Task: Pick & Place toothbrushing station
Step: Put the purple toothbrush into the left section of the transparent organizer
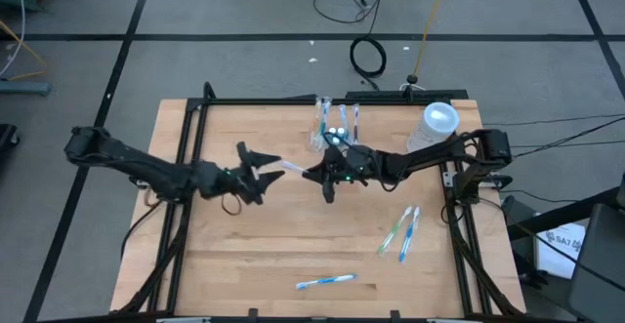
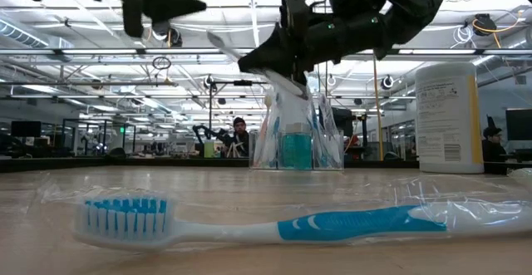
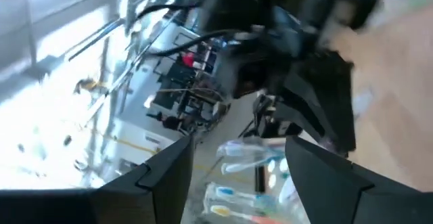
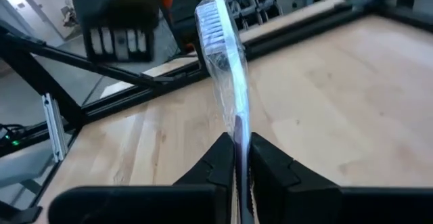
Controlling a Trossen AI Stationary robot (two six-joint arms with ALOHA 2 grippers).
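Observation:
My right gripper (image 1: 320,175) hovers over the table's middle, shut on a toothbrush (image 4: 226,68) in a clear wrapper. The bristle head (image 1: 278,165) points toward my left gripper (image 1: 262,172), which stands open just left of it and apart from it. The toothbrushing station (image 1: 332,123), a clear holder with several brushes standing in it, rests on the table's far edge; the low view shows the station (image 2: 295,138) upright behind the arms. My right gripper pinches the wrapped toothbrush's handle (image 4: 241,146) between its two fingers. The fingers come about level from the table's right. The brush is lifted clear of the table and sticks out past the fingertips, its bristle head (image 4: 215,21) free.
A whitish cylinder (image 1: 437,125) with a round white top stands at the far right. Two wrapped toothbrushes (image 1: 400,232) lie right of the middle and one toothbrush (image 1: 325,281) near the front edge. A black frame (image 1: 186,138) borders the wooden table.

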